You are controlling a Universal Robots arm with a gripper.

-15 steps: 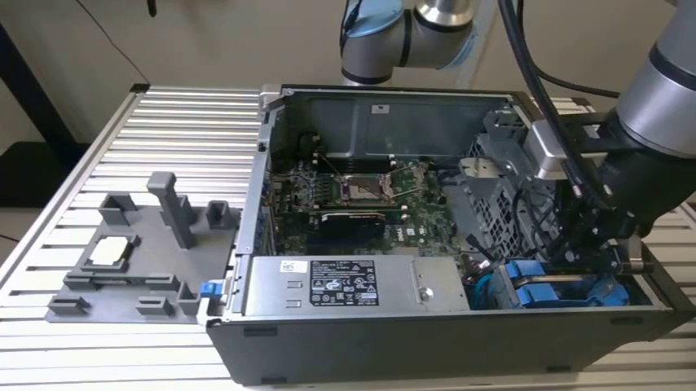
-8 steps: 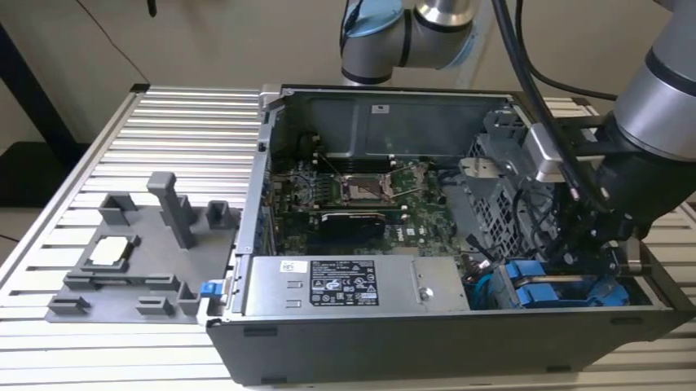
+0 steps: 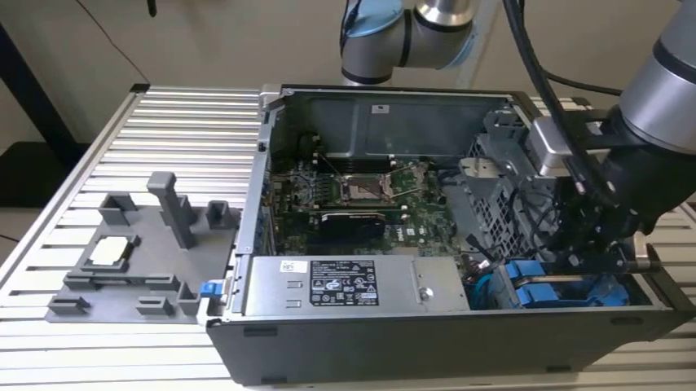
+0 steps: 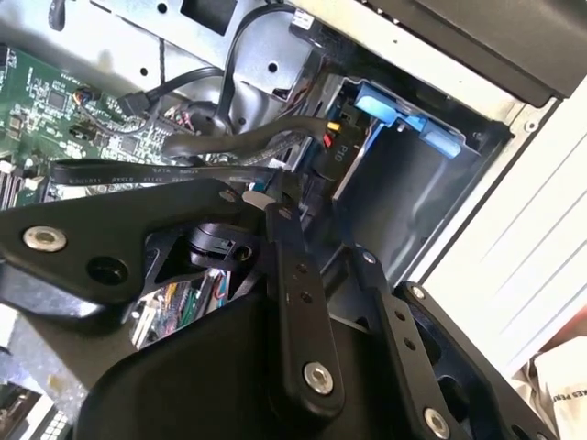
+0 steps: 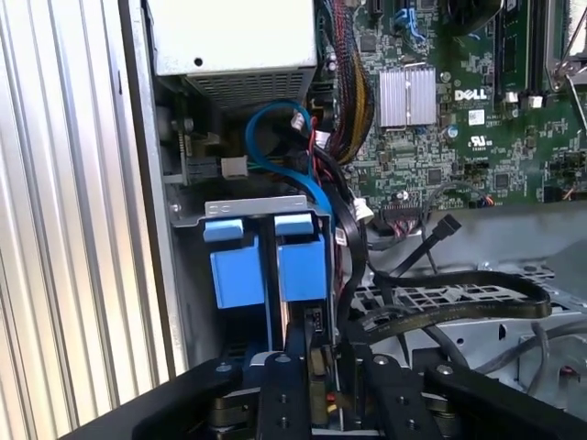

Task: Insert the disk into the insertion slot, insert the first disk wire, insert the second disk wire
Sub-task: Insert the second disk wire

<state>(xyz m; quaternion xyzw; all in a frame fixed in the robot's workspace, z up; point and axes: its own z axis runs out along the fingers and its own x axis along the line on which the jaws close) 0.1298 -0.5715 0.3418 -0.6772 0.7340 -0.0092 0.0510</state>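
The gripper [image 3: 582,244] is held low inside the computer case [image 3: 359,342], at about 4 o'clock in the exterior view. Its jaws are part open. The disk [image 5: 301,266] is seated in the insertion slot [image 5: 257,206].

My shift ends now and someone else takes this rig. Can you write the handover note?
Claw: down inside the computer case, at the drive cage; part open.
Disk: its blue frame looks seated in the insertion slot, beside another blue-fronted unit.
Done: disk insertion, as far as it shows.
Left: both disk wires. Black cables lie loose near the claw, and whether any is plugged into the disk cannot be told.
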